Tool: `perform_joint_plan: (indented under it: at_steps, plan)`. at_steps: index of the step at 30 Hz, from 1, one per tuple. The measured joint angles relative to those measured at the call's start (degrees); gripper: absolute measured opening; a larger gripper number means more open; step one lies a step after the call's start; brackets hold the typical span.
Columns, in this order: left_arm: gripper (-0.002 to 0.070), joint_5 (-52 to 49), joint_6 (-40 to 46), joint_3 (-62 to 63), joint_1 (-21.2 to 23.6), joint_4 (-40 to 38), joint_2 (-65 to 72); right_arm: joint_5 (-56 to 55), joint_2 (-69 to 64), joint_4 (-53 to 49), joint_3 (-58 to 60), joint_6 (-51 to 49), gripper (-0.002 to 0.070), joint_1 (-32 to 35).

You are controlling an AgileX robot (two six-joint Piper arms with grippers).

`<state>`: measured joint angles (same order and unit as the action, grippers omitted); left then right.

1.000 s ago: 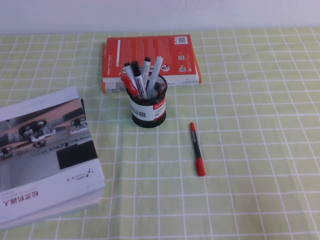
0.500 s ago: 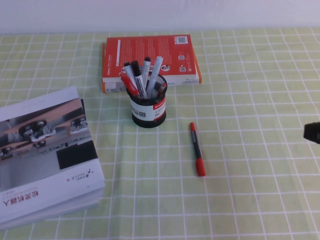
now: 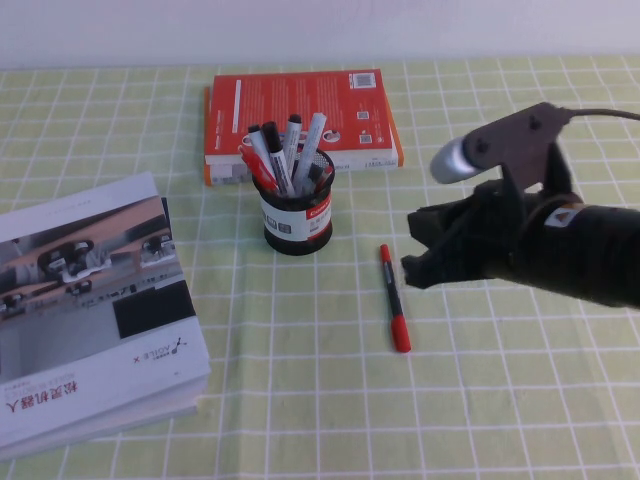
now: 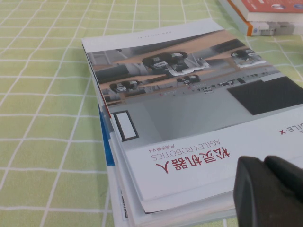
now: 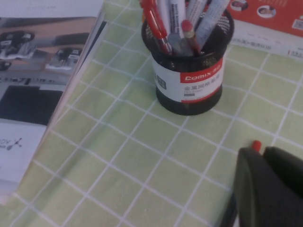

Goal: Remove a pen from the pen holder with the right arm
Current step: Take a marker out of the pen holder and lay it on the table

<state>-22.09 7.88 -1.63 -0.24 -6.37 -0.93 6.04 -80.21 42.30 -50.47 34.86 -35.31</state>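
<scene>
- Right gripper (image 3: 415,252): black and blocky, hanging above the surface (image 3: 500,400). The jaws are clenched on nothing and pointing toward the pen holder. It is judged to be approaching, with no pen yet in reach.
- Pen holder (image 3: 296,222): a round black mesh cup with a white-and-red label band. It is standing upright, well apart from the right jaws, toward the robot's left and a little farther off. Nothing is touching it.
- Pens (image 3: 288,152): smooth plastic markers with grey, white and red barrels. They are leaning fanned against the mesh rim. Their caps are sticking up clear of it, probably giving the jaws somewhere to pinch.
- Red pen (image 3: 394,297): a slim pen with a dark middle section, lying flat outside the cup. It is resting just beside and below the right jaw tips.
- Orange book (image 3: 300,115): a glossy, flat rectangle lying beyond the cup, farther from the right jaws.
- Left gripper (image 4: 264,189): black, hovering parked with its jaws pressed together and empty.
- Booklets (image 4: 189,118): a glossy paper stack with uneven edges, lying ahead of the left jaws.
- Surface: covered by a soft green cloth checked in white, lying flat.
</scene>
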Motion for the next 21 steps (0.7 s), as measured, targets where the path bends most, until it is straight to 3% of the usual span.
perform_joint_plan:
  at_steps: [6,15,21]
  plan:
    - [-0.0005,0.0,0.0,0.0,0.0,0.0,0.0,-12.5,-5.6,-14.2,-0.1,-8.6,0.0021,-5.7]
    - [-0.0005,0.0,0.0,0.0,0.0,0.0,0.0,-40.0,-15.4,-33.8,-0.5,-26.5,0.0304,-6.5]
    - [-0.0005,0.0,0.0,0.0,0.0,0.0,0.0,-55.6,-23.1,-35.6,-0.6,-27.5,0.0349,-6.5]
